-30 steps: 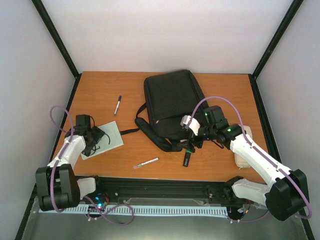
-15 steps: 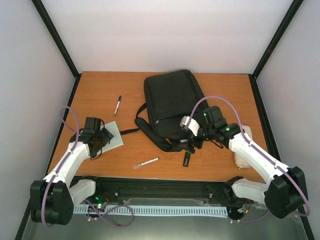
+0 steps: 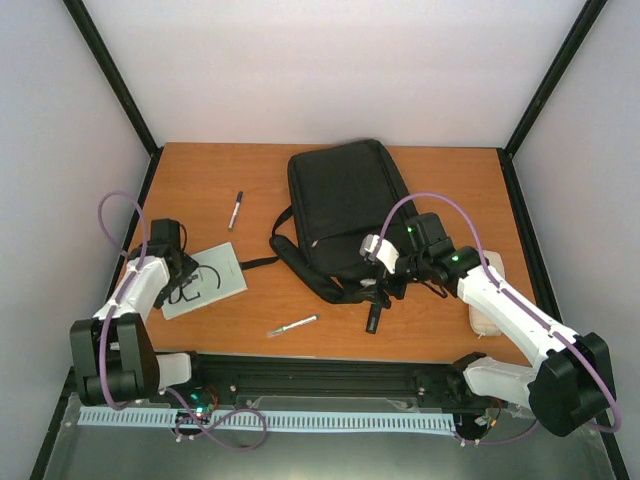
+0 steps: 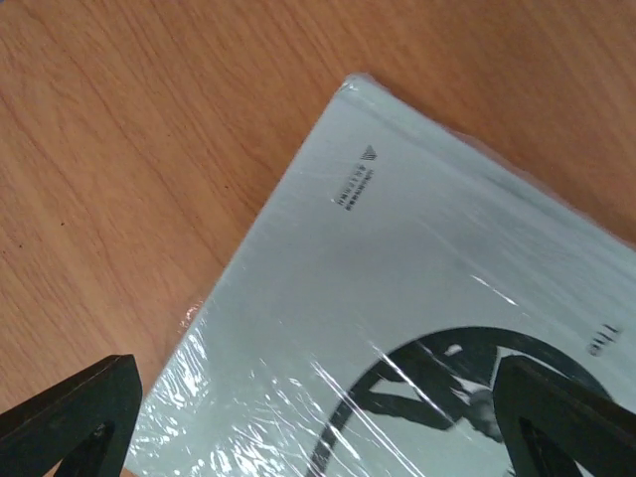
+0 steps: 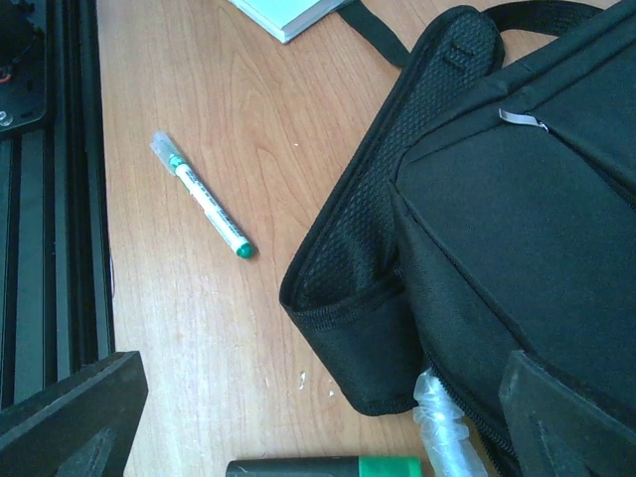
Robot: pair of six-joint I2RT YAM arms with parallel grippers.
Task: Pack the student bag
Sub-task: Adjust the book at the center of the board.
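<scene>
The student bag (image 3: 345,205), a large black fabric backpack, lies flat on the table (image 3: 200,180) right of centre, toward the far edge. Its padded mesh shoulder strap (image 5: 388,189) loops out at the near left side, and a thin webbing strap (image 3: 258,263) trails left.

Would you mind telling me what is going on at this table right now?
Two robot arms are packing a black backpack that lies flat mid-table. The left gripper hangs open just above a shrink-wrapped book at the left. The right gripper is open over the bag's near corner. Neither holds anything. Two pens, a black marker and a cream pouch lie loose on the table.
</scene>
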